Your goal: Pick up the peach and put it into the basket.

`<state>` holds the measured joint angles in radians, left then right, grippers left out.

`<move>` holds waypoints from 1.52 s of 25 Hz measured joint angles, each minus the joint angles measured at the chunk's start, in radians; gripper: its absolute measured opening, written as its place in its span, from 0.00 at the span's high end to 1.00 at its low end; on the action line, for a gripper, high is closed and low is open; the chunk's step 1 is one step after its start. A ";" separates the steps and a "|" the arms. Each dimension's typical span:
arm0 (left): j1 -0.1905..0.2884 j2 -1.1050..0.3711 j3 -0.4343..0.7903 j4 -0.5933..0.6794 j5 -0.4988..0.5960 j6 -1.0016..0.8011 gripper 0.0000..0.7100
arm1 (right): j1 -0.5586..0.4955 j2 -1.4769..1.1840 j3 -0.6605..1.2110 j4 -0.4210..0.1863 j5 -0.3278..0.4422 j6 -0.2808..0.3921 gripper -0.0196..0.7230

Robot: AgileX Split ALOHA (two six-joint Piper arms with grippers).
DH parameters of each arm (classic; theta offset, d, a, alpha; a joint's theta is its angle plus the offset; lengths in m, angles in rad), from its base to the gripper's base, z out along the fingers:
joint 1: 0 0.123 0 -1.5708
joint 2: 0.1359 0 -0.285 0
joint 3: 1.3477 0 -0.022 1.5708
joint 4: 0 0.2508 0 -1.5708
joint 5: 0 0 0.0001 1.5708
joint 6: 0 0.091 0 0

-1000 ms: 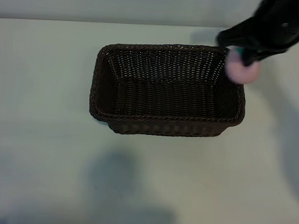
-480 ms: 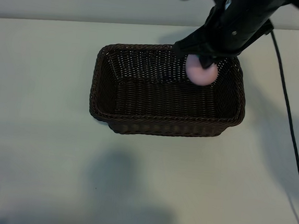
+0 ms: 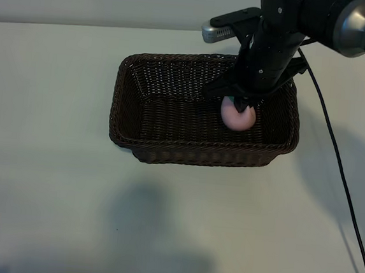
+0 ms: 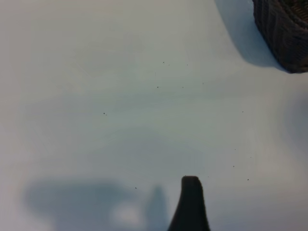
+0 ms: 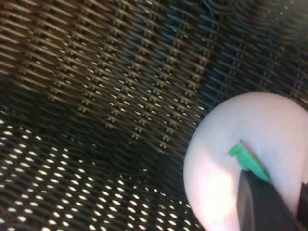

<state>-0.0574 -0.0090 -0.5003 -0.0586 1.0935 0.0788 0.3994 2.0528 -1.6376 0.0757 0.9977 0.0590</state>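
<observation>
The dark-brown woven basket stands in the middle of the white table. My right gripper reaches down into its right half, shut on the peach, a small pale-pink ball hanging just under the fingertips, low inside the basket. In the right wrist view the peach fills the corner with its green leaf pinched by a dark finger, with the basket weave close behind. Whether the peach touches the floor I cannot tell. My left arm is parked off to the side; one finger shows over bare table, holding nothing.
A black cable trails from the right arm across the table on the right. A corner of the basket shows far off in the left wrist view. Bare table lies left of and in front of the basket.
The right arm has carried the peach from above the basket's right rim leftward and down into the basket. The left arm has not moved.
</observation>
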 joint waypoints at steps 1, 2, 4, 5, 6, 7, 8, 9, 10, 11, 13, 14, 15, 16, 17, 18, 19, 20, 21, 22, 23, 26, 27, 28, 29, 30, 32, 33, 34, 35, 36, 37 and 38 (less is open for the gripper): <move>0.000 0.000 0.000 0.000 0.000 0.000 0.17 | 0.000 0.005 0.000 0.000 0.000 -0.005 0.92; 0.000 0.000 0.000 0.000 0.000 0.000 0.17 | 0.000 0.008 0.000 0.000 0.000 -0.011 0.92; 0.000 0.000 0.000 0.000 0.000 0.000 0.17 | 0.000 0.011 0.000 0.000 0.005 -0.017 0.91; 0.000 0.000 0.000 0.000 0.000 0.000 0.17 | 0.000 0.011 0.000 0.000 0.008 -0.018 0.90; 0.000 0.000 0.000 0.000 0.000 0.000 0.17 | 0.000 0.011 -0.005 0.001 0.017 -0.018 0.88; 0.000 0.000 0.000 0.000 0.000 0.000 0.17 | 0.000 0.011 -0.007 0.001 0.021 -0.019 0.85; 0.000 0.000 0.000 0.000 0.000 0.000 0.17 | 0.000 0.010 -0.007 0.001 0.024 -0.019 0.81; 0.000 0.000 0.000 0.000 0.000 0.000 0.17 | 0.000 0.010 -0.007 0.001 0.029 -0.019 0.75; 0.000 0.000 0.000 0.000 0.000 0.000 0.17 | 0.000 0.010 -0.007 0.001 0.034 -0.020 0.67; 0.000 0.000 0.000 0.000 0.000 0.000 0.17 | 0.000 0.010 -0.007 0.001 0.038 -0.020 0.58; 0.000 0.000 0.000 0.000 0.000 0.000 0.17 | 0.000 0.010 -0.008 0.001 0.044 -0.020 0.39; 0.000 0.000 0.000 0.000 0.000 0.000 0.17 | 0.000 0.010 -0.008 0.000 0.049 -0.020 0.29; 0.000 0.000 0.000 0.000 0.000 0.000 0.17 | 0.000 0.009 -0.008 0.000 0.055 -0.021 0.22; 0.000 0.000 0.000 0.000 0.000 0.000 0.17 | 0.000 0.009 -0.008 0.001 0.061 -0.022 0.14; 0.000 0.000 0.000 0.000 0.000 0.000 0.17 | 0.000 0.009 -0.008 0.002 0.068 -0.024 0.08; 0.000 0.000 0.000 0.000 0.000 0.000 0.17 | 0.000 0.009 -0.010 0.004 0.077 -0.024 0.04; 0.000 0.000 0.000 0.000 0.000 0.000 0.17 | 0.000 0.009 -0.017 0.011 0.090 -0.024 0.03; 0.000 0.000 0.000 0.000 0.000 0.000 0.17 | 0.000 0.009 -0.028 0.015 0.102 -0.024 0.03; 0.000 0.000 0.000 0.000 0.000 0.000 0.17 | 0.000 0.009 -0.043 0.018 0.118 -0.024 0.03; 0.000 0.000 0.000 0.000 0.000 0.000 0.17 | 0.000 0.009 -0.067 0.020 0.138 -0.024 0.04; 0.000 0.000 0.000 0.000 0.000 0.000 0.17 | 0.000 0.009 -0.096 0.022 0.154 -0.024 0.06; 0.000 0.000 0.000 0.000 0.000 0.000 0.17 | 0.000 0.009 -0.190 0.024 0.203 -0.023 0.14; 0.000 0.000 0.000 0.000 0.000 0.000 0.17 | 0.000 0.009 -0.221 0.024 0.210 -0.023 0.17; 0.000 0.000 0.000 0.000 0.000 0.000 0.17 | 0.000 0.009 -0.245 0.024 0.214 -0.023 0.19; 0.000 0.000 0.000 0.000 0.000 0.000 0.17 | -0.001 0.009 -0.274 0.019 0.216 -0.023 0.19; 0.000 0.000 0.000 0.000 0.000 0.000 0.17 | -0.002 0.009 -0.291 0.008 0.217 -0.023 0.20; 0.000 0.000 0.000 0.000 0.000 0.000 0.17 | -0.011 0.009 -0.318 -0.019 0.218 -0.023 0.20; 0.000 0.000 0.000 0.000 0.000 0.000 0.17 | -0.022 0.009 -0.326 -0.031 0.218 -0.023 0.20; 0.000 0.000 0.000 0.000 0.000 0.000 0.17 | -0.035 0.009 -0.327 -0.036 0.218 -0.023 0.20; 0.000 0.000 0.000 0.000 0.000 0.000 0.17 | -0.056 0.009 -0.327 -0.039 0.218 -0.023 0.20; 0.000 0.000 0.000 0.000 0.000 0.000 0.17 | -0.081 0.009 -0.327 -0.039 0.221 -0.023 0.20; 0.000 0.000 0.000 0.000 0.000 0.000 0.17 | -0.109 0.009 -0.327 -0.041 0.221 -0.023 0.20; 0.000 0.000 0.000 0.000 0.000 0.000 0.17 | -0.133 0.009 -0.327 -0.046 0.221 -0.023 0.20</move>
<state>-0.0574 -0.0090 -0.5003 -0.0586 1.0935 0.0788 0.2667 2.0619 -1.9643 0.0299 1.2183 0.0356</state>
